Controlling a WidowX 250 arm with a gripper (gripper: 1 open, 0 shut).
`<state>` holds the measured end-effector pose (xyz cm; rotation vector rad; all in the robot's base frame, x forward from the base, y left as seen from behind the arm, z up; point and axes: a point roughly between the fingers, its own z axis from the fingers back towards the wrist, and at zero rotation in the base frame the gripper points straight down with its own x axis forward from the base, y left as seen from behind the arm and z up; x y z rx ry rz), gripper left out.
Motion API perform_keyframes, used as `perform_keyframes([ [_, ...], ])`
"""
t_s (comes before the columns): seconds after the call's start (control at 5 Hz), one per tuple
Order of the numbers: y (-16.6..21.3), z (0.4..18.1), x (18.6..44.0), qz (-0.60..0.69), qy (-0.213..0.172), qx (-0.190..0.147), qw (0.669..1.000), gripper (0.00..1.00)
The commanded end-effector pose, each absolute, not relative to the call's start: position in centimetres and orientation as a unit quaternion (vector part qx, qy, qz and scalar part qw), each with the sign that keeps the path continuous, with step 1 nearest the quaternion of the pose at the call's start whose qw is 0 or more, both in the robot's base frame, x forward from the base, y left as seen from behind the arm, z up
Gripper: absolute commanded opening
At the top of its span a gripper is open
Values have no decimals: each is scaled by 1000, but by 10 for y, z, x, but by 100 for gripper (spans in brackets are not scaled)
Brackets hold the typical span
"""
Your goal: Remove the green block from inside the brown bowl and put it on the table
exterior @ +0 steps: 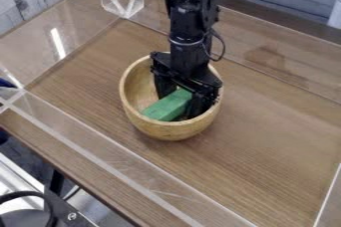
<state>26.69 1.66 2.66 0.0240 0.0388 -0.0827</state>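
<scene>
The brown bowl (147, 119) sits near the middle of the table (266, 161). Inside it lies the green block (168, 108), its near end against the bowl's near wall. My black gripper (182, 92) points straight down into the bowl, open, with its fingers straddling the upper end of the block. Whether the fingers touch the block cannot be made out. The block's far end is hidden behind the fingers.
Low clear acrylic walls (54, 92) border the tabletop on all sides. A clear bracket (123, 0) stands at the back left corner. A black cable (27, 206) lies off the table at the lower left.
</scene>
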Motion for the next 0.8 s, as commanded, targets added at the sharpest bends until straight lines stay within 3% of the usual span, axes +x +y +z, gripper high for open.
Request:
perform_keyframes([
  [0.0,14,29,271,-52,-2,28,998,0],
  [0.6,13,44,270,-56,-31,32,997,0],
])
